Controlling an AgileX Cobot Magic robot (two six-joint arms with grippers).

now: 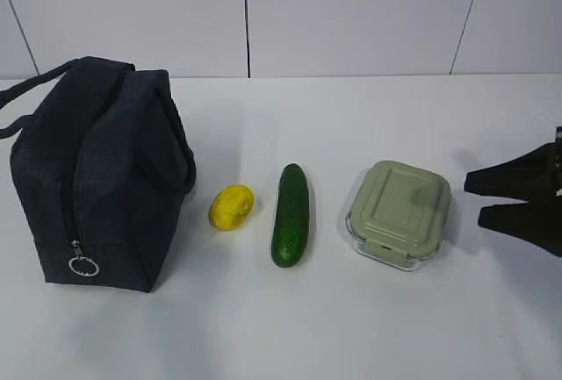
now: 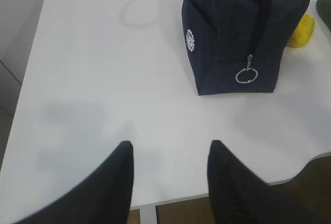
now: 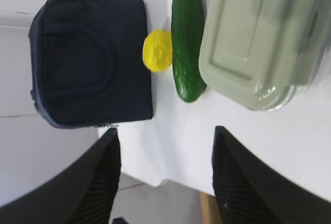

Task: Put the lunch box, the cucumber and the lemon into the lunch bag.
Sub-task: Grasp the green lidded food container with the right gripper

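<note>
The navy lunch bag point(image 1: 101, 174) stands at the left of the table, zipper open, silver ring pull point(image 1: 83, 266) hanging low on its front. To its right lie the yellow lemon point(image 1: 231, 207), the dark green cucumber point(image 1: 291, 214) and the lunch box point(image 1: 399, 212) with its sage-green lid. My right gripper point(image 1: 474, 197) hovers open just right of the lunch box, nothing between its fingers. In the right wrist view the lunch box point(image 3: 258, 38), cucumber point(image 3: 187, 38), lemon point(image 3: 157, 50) and bag point(image 3: 90, 58) lie ahead. My left gripper point(image 2: 170, 149) is open and empty near the table's front edge, with the bag point(image 2: 243, 32) ahead.
The white table point(image 1: 281, 327) meets a white tiled wall behind. Its front edge point(image 2: 170, 200) shows in the left wrist view. The bag's loop handles point(image 1: 26, 103) stick out to the left.
</note>
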